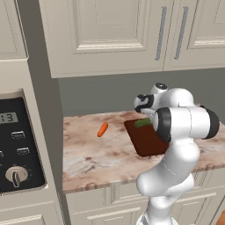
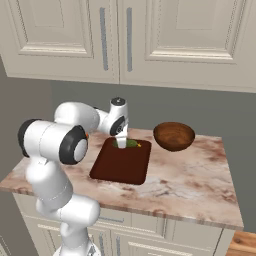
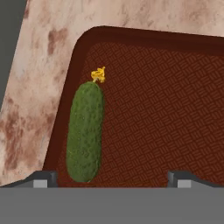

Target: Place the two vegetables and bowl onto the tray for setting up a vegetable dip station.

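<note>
Bumpy cucumber [image 3: 85, 131], woven-textured tray [image 3: 166, 109]

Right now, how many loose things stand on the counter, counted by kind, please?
Vegetables: 2, the cucumber on the tray and the carrot on the counter
Bowls: 1, the bowl on the counter beside the tray
Trays: 1, the tray
Total: 4

Glossy white rounded arm [image 1: 176, 145] segments with black joint rings.

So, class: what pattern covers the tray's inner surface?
A woven herringbone-like crosshatch, dark reddish-brown, on the tray; clearest in the hand view.
</note>
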Available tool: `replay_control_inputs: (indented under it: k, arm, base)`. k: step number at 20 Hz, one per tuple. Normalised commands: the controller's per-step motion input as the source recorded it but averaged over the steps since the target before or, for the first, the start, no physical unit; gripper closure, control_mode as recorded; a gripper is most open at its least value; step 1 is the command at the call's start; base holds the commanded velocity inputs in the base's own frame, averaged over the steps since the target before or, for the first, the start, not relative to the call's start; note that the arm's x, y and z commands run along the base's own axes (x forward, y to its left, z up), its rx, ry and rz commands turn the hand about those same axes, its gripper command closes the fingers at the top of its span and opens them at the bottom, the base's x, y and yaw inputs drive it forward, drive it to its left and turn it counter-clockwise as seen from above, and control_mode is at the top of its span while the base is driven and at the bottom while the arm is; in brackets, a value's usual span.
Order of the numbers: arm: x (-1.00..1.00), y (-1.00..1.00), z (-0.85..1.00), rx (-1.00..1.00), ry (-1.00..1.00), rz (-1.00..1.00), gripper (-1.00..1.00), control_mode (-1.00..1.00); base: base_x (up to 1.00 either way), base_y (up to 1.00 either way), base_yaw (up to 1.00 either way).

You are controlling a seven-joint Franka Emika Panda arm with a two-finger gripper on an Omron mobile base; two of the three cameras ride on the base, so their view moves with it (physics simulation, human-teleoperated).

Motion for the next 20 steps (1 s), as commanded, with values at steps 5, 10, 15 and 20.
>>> replay_control_inputs:
  k: [5,10,15,20]
  arm:
    - [-0.45,0.00,0.15,-0.06,0.00,0.07,-1.00,-1.00]
    - [-0.42,0.17,0.07,-0.04,0.00,0.14,-1.00,-1.00]
    - [-0.25,0.43,0.12,-0.01,0.02,0.22,-1.00,-1.00]
    - [-0.08,0.51,0.13,0.00,0.04,0.27,-1.00,-1.00]
  base:
    - [0.00,0.00,0.00]
    - [0.00,0.00,0.00]
    - [0.00,0.00,0.00]
    - [0.00,0.00,0.00]
